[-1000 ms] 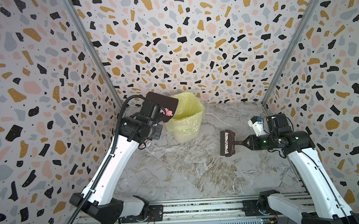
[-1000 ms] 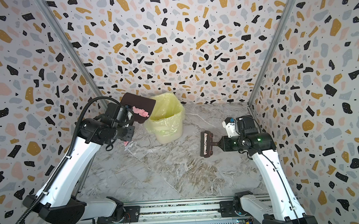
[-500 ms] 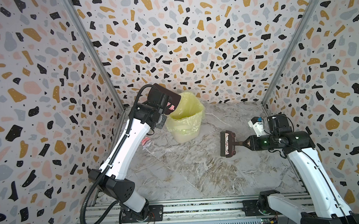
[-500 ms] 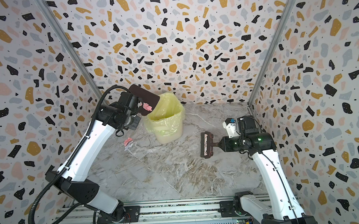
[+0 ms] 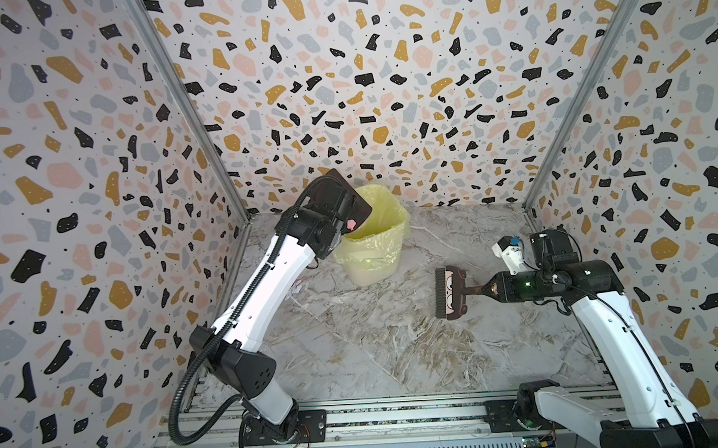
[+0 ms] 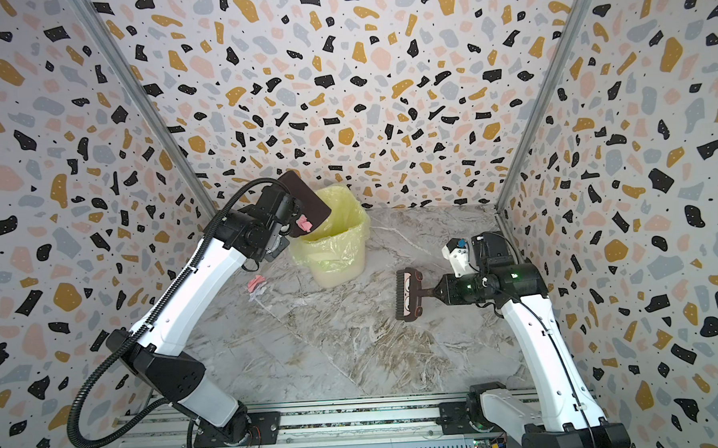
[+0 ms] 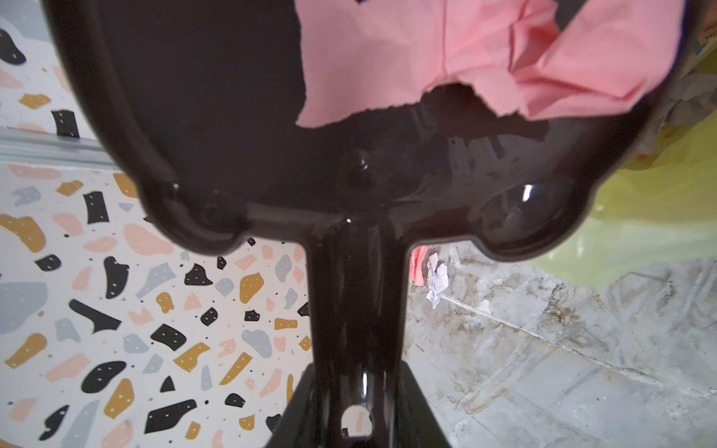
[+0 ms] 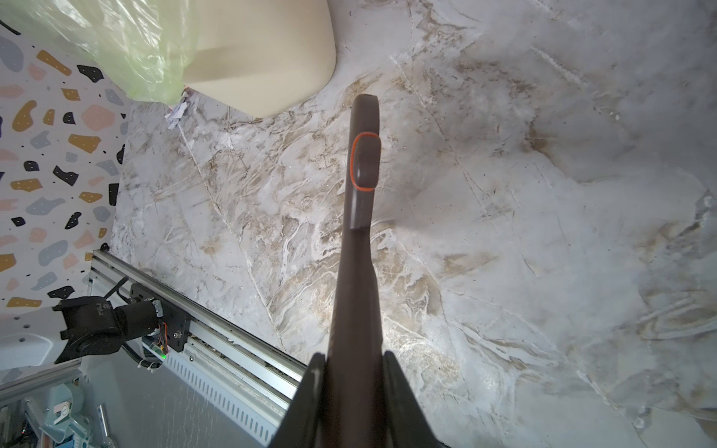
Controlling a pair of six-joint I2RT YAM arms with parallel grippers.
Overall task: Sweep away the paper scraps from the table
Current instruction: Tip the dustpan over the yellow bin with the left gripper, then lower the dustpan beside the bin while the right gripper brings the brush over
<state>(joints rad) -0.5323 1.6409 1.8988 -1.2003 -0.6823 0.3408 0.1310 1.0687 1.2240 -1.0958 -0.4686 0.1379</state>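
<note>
Left gripper (image 7: 357, 399) is clamped on the dustpan (image 6: 306, 196) handle, with the pan tilted over the bin (image 6: 344, 255) rim and a pink scrap (image 6: 304, 224) in the pan near the handle. More scraps (image 6: 256, 284) lie on the table (image 6: 354, 354) just beside the bin. Right gripper (image 8: 353, 388) grips the brush (image 6: 408, 293), well apart from the bin, with open table between them. The bin's inside is mostly hidden.

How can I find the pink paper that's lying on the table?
Find the bin with the yellow liner at the back of the table. Beside its base, toward the left arm, lies a small crumpled pink scrap next to a white scrap. The other pink scrap is up on the dark dustpan.
</note>
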